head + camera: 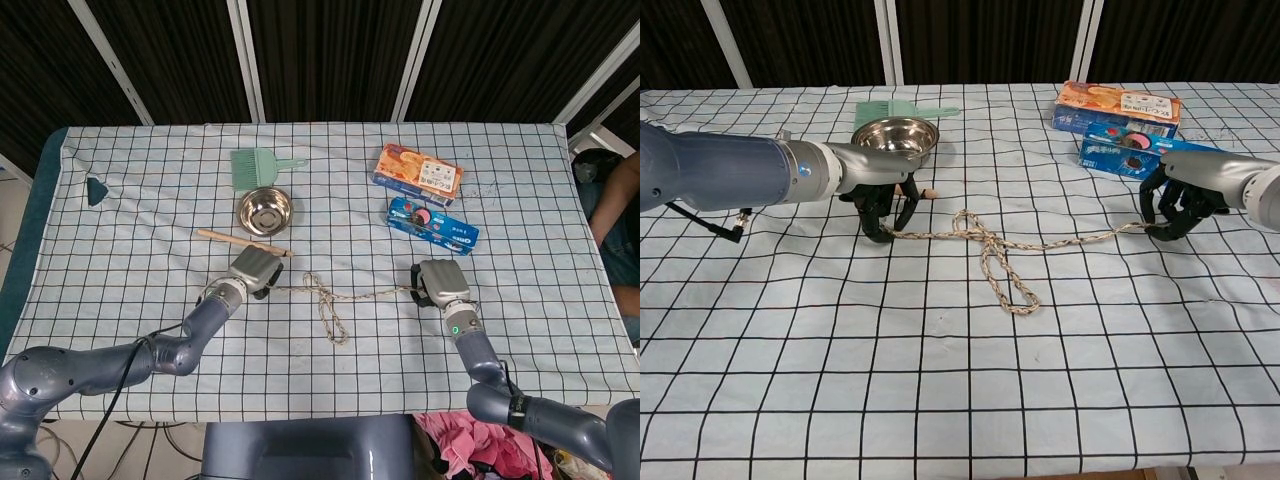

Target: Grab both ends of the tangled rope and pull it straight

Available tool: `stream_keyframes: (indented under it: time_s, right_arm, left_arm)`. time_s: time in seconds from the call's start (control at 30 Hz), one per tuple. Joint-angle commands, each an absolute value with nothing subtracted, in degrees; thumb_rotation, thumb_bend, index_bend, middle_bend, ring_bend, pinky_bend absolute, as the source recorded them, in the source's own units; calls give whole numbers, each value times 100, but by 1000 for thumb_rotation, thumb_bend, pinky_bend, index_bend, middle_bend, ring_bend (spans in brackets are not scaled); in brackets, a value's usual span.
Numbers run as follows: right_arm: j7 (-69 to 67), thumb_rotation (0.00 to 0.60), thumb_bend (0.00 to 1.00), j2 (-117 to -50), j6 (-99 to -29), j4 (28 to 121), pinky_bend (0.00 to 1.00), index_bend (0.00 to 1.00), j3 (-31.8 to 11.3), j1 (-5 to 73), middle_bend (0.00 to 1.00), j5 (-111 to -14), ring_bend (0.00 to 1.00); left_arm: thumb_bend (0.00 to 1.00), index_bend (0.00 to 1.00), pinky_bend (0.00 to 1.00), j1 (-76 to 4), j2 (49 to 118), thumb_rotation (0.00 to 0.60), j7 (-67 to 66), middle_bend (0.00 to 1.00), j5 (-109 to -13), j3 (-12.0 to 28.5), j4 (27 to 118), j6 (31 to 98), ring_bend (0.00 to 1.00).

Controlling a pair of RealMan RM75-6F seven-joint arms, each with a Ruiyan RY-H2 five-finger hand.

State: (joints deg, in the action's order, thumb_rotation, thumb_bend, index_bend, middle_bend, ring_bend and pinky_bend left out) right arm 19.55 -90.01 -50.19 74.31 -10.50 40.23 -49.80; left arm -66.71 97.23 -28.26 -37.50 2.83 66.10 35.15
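The beige braided rope [992,247] lies across the middle of the desk [140,330], which is covered by a white cloth with a dark grid. Its two ends run out sideways in a shallow line, and near the middle the strand crosses itself and drops toward the near edge in a long twisted loop that lies flat on the cloth.

The left hand [883,205] stands over the rope's left end with its dark fingers [879,221] curled down and closed around the strand, so it holds that end against the cloth. The right hand [1177,208] holds the rope's right end the same way, fingers bent under and pinching the strand just above the desk.

Just behind the left hand lies a thin wooden stick [240,241], and beyond that stands a round stainless-steel bowl [265,209]. Behind the bowl lies a green plastic brush [259,166] with its handle pointing right. Behind the right hand lies a blue snack packet [433,223], and further back an orange and blue biscuit box [418,174]. A small dark green triangular piece [96,189] sits near the desk's far left edge.
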Motion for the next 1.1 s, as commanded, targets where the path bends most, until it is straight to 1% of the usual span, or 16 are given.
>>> stream_keyframes:
  time_s: [0.03, 0.3, 0.67, 1.1]
  right_arm:
    - [1950, 600, 440, -9005, -5017, 7427, 870, 647, -1052, 4022, 816, -4981, 960]
    - [1902, 600, 440, -8995, -4989, 7424, 870, 646, -1051, 4008, 818, -4992, 961]
    - [1880, 600, 442, -8944, -5012, 7483, 870, 647, -1056, 3992, 818, -5030, 961]
    - [1892, 600, 446, -8905, -5034, 7535, 870, 648, -1063, 3988, 819, -5032, 961]
  left_arm:
    - [350, 586, 840, -6666, 9731, 600, -2809, 1000, -3756, 288, 6586, 3509, 952]
    - [357, 603, 840, -6646, 9754, 600, -2794, 1000, -3820, 282, 6550, 3528, 952]
    - [438, 607, 840, -6631, 9818, 600, -2754, 1000, -3855, 311, 6457, 3508, 953]
    - [448, 610, 840, -6591, 9790, 600, -2687, 1000, -3971, 376, 6503, 3565, 953]
